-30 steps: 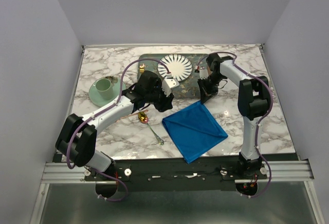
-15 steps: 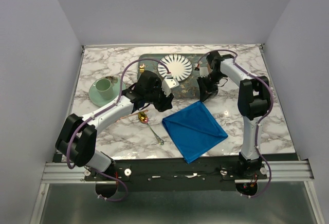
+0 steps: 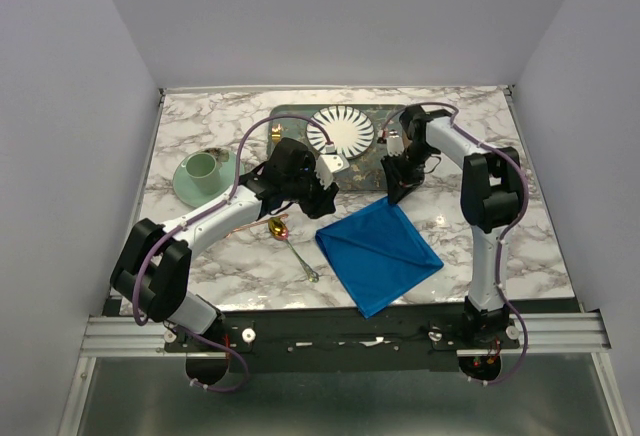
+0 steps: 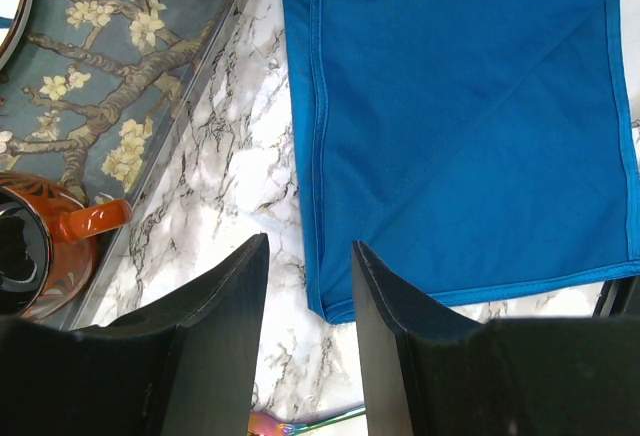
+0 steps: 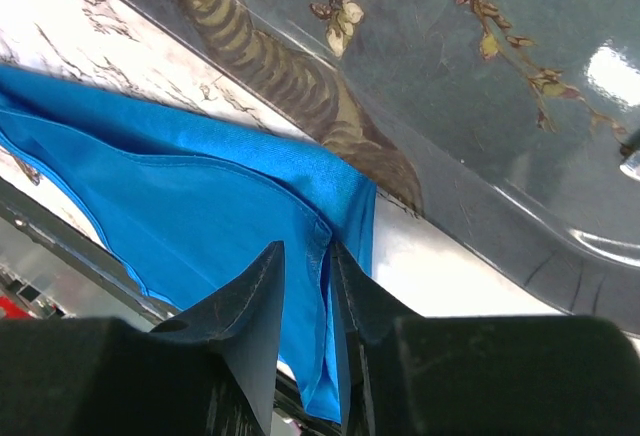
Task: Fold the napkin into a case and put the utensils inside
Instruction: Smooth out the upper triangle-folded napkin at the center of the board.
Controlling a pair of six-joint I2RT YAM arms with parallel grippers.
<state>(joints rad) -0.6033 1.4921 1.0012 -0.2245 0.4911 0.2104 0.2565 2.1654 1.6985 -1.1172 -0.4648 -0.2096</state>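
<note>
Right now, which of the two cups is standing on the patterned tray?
The rust-orange mug, visible in the left wrist view near the rim of the tray. The pale green cup sits on its own saucer on the marble table, off the tray.

Your white, grey-veined marble table (image 3: 200, 126) sits boxed by plain pale lavender walls (image 3: 330, 16) on three sides. An aluminium rail (image 3: 340, 334) runs along its near edge; even light leaves small glints on the stone.

Only a sliver of spoon (image 4: 292, 422) at the left wrist view's bottom edge
</note>
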